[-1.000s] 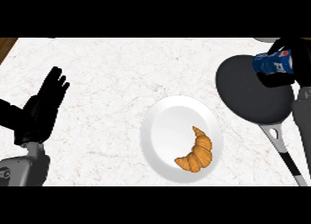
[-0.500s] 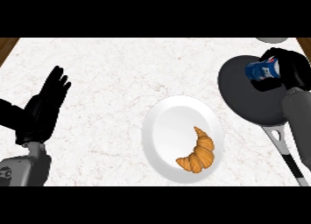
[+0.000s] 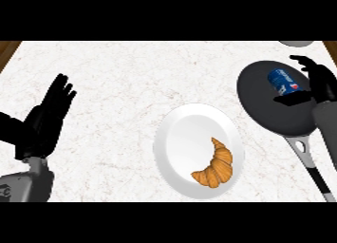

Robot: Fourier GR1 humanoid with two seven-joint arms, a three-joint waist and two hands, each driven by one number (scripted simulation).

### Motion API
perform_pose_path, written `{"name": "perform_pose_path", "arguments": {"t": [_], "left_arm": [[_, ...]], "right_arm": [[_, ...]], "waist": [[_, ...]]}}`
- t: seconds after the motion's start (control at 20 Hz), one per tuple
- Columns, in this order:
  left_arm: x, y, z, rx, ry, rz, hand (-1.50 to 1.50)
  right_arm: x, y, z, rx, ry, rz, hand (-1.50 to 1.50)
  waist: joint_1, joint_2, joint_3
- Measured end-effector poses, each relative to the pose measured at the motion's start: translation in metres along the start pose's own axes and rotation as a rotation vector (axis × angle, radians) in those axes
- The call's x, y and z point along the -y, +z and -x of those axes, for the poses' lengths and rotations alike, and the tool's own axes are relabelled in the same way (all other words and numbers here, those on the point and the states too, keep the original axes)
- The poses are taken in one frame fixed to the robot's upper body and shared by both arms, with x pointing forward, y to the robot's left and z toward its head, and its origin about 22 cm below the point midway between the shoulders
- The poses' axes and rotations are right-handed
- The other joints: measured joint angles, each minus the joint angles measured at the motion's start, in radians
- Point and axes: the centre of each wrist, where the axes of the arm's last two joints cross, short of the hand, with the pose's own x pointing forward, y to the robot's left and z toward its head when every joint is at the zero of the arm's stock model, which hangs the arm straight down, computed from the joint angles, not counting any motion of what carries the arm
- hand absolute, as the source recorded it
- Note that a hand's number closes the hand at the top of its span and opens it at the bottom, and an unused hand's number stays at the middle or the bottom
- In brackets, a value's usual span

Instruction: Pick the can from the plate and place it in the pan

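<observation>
Two grey forearms end in black hands with slender fingers.

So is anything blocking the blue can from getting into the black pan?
No, nothing visible. The blue soda can already lies inside the round black pan, with the right hand open beside it.

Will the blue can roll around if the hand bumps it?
Probably a little. The can looks to be lying on its side in the pan, so its round body could roll. The pan's rim would likely stop it. The right hand sits close beside it, fingers open, so a nudge seems possible.
</observation>
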Motion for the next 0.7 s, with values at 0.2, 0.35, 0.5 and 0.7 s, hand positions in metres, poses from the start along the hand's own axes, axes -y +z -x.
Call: {"name": "perform_pose_path", "arguments": {"t": [0.2, 0.35, 0.5, 0.7], "left_arm": [[0.000, -0.002, -0.002, -0.002, 0.002, -0.013, 0.00], [0.000, 0.000, -0.001, -0.005, 0.003, -0.024, 0.00], [0.000, 0.001, 0.001, -0.005, -0.003, -0.030, 0.00], [-0.004, 0.001, 0.002, -0.010, 0.002, -0.036, 0.00]], "right_arm": [[0.012, -0.002, 0.006, 0.033, -0.166, 0.064, -1.50], [0.025, 0.002, 0.025, 0.031, -0.311, 0.108, -1.50], [0.046, 0.010, 0.052, 0.017, -0.450, 0.129, -1.50], [0.079, 0.029, 0.095, 0.042, -0.587, 0.136, -1.50]], "waist": [[-0.011, -0.004, 0.000], [-0.021, -0.007, 0.000], [-0.030, -0.009, -0.001], [-0.037, -0.012, -0.001]]}}
